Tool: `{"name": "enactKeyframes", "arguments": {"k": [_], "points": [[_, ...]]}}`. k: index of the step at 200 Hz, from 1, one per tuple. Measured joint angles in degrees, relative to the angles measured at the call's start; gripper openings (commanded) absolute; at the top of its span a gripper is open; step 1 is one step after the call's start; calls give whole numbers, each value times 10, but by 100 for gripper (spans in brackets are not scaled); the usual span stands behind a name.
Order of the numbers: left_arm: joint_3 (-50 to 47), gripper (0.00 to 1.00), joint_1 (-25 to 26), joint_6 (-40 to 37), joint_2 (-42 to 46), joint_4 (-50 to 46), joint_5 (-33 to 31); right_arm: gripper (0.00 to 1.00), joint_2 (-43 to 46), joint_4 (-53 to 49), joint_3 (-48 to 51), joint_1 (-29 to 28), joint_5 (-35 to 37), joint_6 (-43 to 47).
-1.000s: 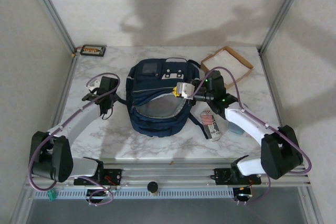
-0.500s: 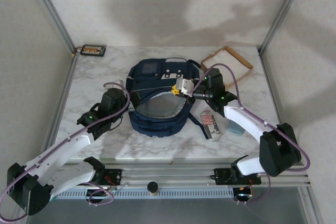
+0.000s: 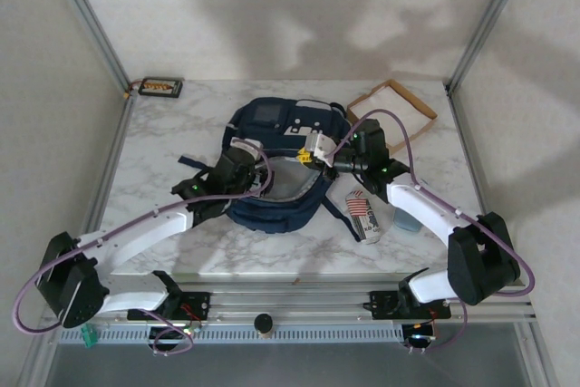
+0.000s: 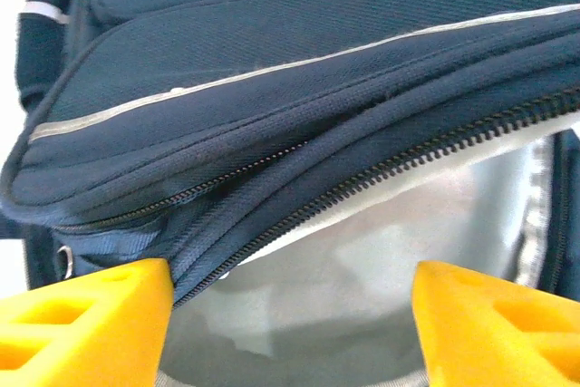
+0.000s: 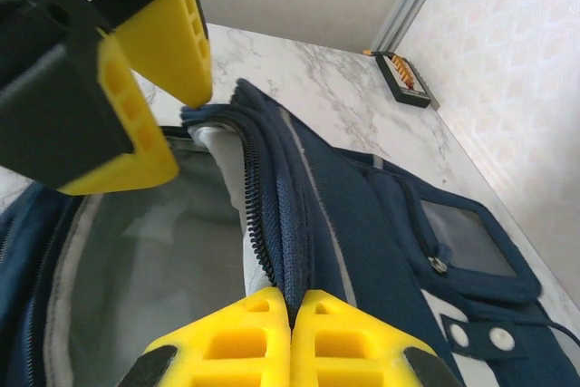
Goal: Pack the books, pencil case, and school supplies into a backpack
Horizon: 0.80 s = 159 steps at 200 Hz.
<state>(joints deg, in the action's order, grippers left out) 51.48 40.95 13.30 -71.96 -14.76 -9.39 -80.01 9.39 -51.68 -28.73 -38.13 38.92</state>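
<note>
Backpack point(image 3: 272, 122) is lying flat at mid-table point(image 3: 154, 147), main compartment gaping toward the arms. You are working both arms at that mouth. With the right gripper point(image 5: 290, 314) you are grasping the upper lip of the opening: the yellow fingers are clenched together on the navy rim just beside the zipper teeth point(image 5: 256, 224), and the rim is standing raised off the pale grey lining point(image 4: 362, 260). The left gripper point(image 4: 290, 328) is hovering at the opposite side of the same mouth with its jaws spread wide and nothing pinched between them; from the left wrist the zippered lip is running diagonally across just above the fingertips. The two grippers are sitting close to each other but apart. A white object with a red-striped print, too small in view to say what it is, is lying right of the backpack. A cardboard tray point(image 3: 391, 108) is sitting at the rear right.
</note>
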Motion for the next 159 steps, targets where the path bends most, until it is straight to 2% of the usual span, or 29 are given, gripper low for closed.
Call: {"name": "enactKeyframes", "arguments": {"k": [37, 95, 139, 150, 159], "points": [[19, 67, 0, -15, -18, 0, -32, 0, 3, 11, 7, 0, 15, -60], [24, 98, 0, -78, -4, -11, -87, 0, 13, 20, 30, 0, 18, -83], [49, 97, 3, -178, -50, 14, -34, 0, 14, 19, 30, 0, 15, -83], [63, 89, 4, -202, -72, 25, -23, 0, 14, 18, 30, 0, 14, -83], [77, 79, 4, -214, -93, 30, -16, 0, 14, 17, 30, 0, 14, -83]]}}
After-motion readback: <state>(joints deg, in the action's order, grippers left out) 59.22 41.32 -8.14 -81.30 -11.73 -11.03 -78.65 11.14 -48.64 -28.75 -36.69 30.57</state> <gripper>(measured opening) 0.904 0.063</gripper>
